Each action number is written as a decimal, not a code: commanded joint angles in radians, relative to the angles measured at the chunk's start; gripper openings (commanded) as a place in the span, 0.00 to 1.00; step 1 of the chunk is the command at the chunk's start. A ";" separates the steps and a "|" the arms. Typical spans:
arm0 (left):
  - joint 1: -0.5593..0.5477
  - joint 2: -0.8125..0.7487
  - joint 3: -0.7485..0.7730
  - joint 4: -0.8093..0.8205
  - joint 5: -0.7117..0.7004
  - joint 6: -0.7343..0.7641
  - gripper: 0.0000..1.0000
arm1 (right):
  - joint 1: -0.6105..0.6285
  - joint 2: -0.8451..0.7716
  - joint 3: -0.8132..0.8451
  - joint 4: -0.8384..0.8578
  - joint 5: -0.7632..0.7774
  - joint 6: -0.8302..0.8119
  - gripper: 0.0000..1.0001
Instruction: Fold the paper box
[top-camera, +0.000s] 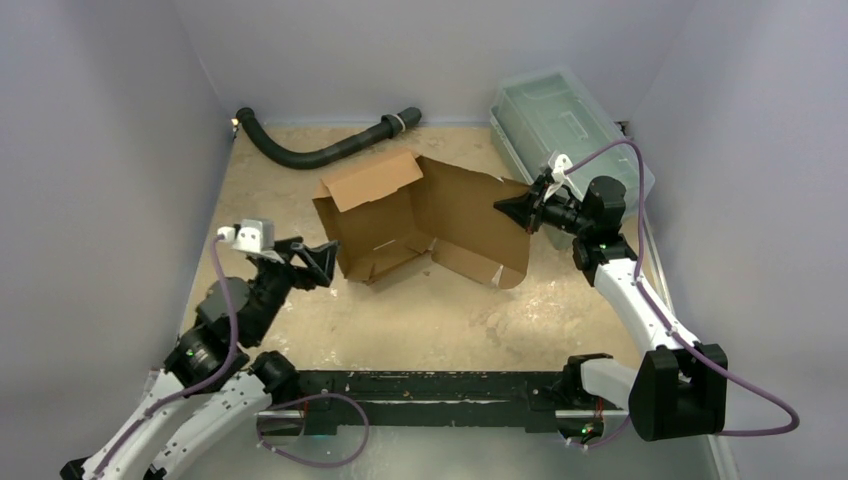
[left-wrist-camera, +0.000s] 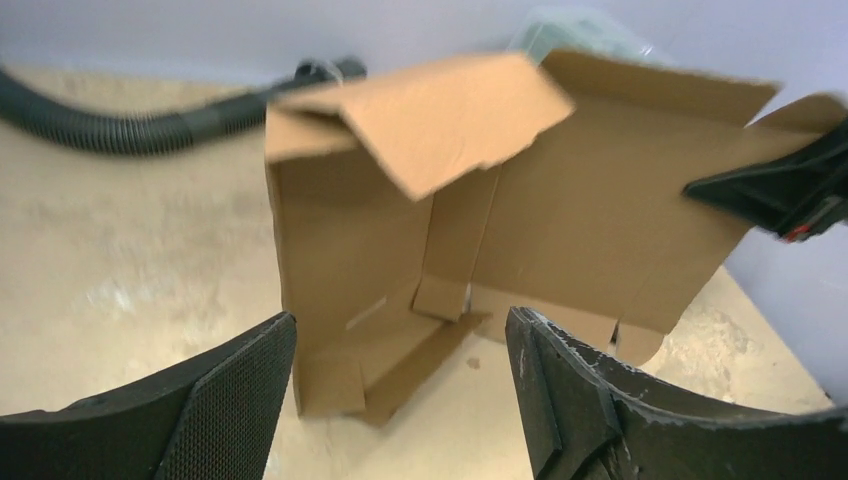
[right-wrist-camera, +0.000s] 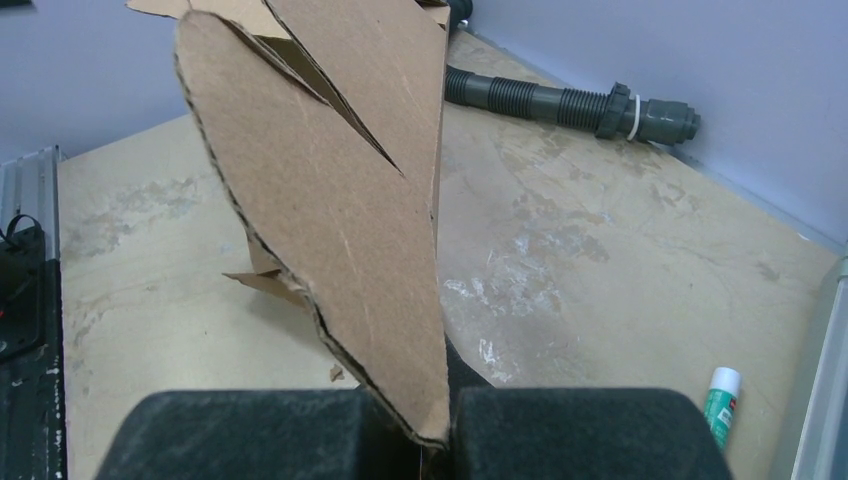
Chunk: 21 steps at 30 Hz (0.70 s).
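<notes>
Cardboard paper box (top-camera: 420, 220) stands half-folded on the bench (top-camera: 420, 320).
Our right hand (top-camera: 505, 207) pinches its side panel to steady it; our left hand (top-camera: 330, 263) gapes empty just beside it, perhaps to press a wall.

The top flap of the paper box (left-wrist-camera: 500, 210) is blurred. The clear bin (left-wrist-camera: 580, 25) behind is mostly hidden.

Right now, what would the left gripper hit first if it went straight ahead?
Most likely the paper box: its near lower corner sits straight ahead, between the open fingers of the left gripper. The gap is hard to judge.
</notes>
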<state>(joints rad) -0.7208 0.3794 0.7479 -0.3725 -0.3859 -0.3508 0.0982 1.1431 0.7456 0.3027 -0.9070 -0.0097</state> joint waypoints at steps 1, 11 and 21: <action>-0.002 0.001 -0.143 0.078 -0.072 -0.194 0.76 | 0.006 -0.004 0.027 -0.005 0.003 -0.018 0.00; 0.000 0.167 -0.225 0.122 -0.276 -0.207 0.75 | 0.006 0.003 0.027 -0.005 -0.003 -0.018 0.00; 0.175 0.261 -0.295 0.375 -0.131 -0.259 0.67 | 0.007 -0.003 0.028 -0.004 -0.012 -0.015 0.00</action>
<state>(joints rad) -0.6537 0.6033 0.4679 -0.1604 -0.6289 -0.5690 0.0982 1.1435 0.7456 0.3019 -0.9077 -0.0116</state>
